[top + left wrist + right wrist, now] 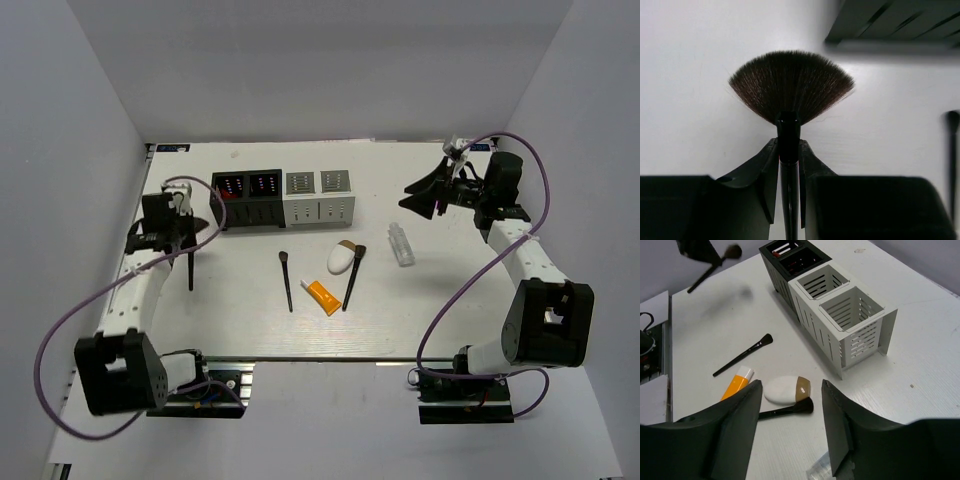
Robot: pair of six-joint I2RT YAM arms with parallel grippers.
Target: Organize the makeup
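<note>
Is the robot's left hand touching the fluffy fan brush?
Touching. The left wrist view shows the left gripper closed on the fan brush, both sides pressed against its black handle with no gap.

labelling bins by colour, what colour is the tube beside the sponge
The tube is orange with a white cap; clearest in the right wrist view.
</note>
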